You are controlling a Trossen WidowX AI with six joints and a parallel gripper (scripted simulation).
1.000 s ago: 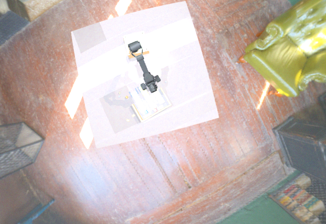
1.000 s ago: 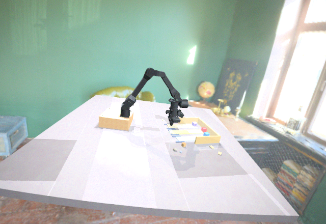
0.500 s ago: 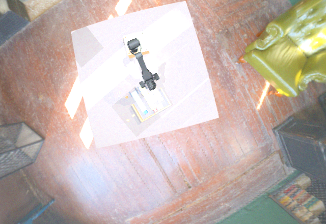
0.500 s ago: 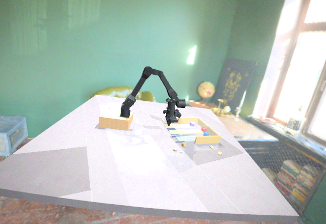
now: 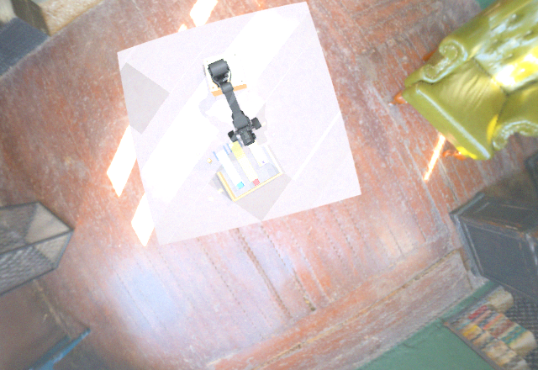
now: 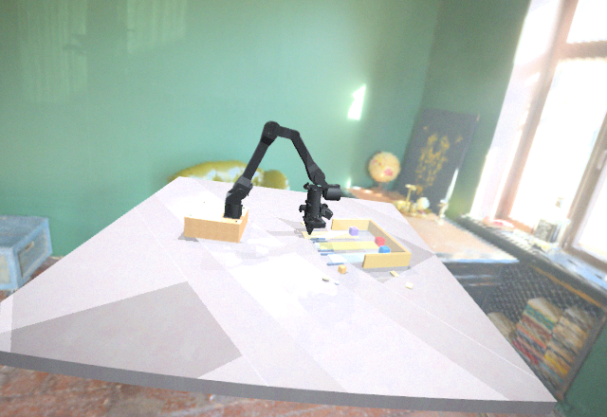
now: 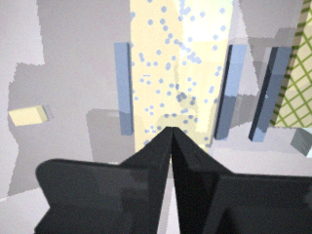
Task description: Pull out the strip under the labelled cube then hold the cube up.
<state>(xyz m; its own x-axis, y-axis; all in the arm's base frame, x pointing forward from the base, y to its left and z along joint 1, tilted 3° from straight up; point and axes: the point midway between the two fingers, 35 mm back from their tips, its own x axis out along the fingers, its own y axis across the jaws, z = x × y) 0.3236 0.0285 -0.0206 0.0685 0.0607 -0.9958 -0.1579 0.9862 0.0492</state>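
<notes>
Yellow strip (image 7: 171,58), speckled with blue dots, runs straight away from the end effector (image 7: 172,131), whose two dark fingers are pressed together with no gap showing between them. Their tips meet right at the strip's near end, and whether they nip its edge cannot be told. In the wrist view a blue bar (image 7: 124,88) lies along the strip's left side and a paler blue bar (image 7: 229,93) along its right. A darker bar (image 7: 267,93) and a strip with a green lattice pattern (image 7: 294,83) lie further right. A small pale yellow block (image 7: 26,116) lies apart on the counter to the left. From outside, the end effector (image 6: 310,230) points down at the open near end of a shallow wooden tray (image 6: 387,259), where the strips lie side by side. From above, a red cube (image 5: 255,182) sits at the far end of the green-lattice strip, by the tray's end wall. A blue cube (image 5: 239,185) sits on the pale strip just beside it. A purple cube (image 6: 353,230) stands on the yellow strip, toward the tray's open end. No label can be read on any cube at this size. Small loose blocks (image 6: 341,268) lie on the grey-white counter (image 6: 147,304) outside the tray. The arm arches back to a tan base block (image 6: 195,228).
</notes>
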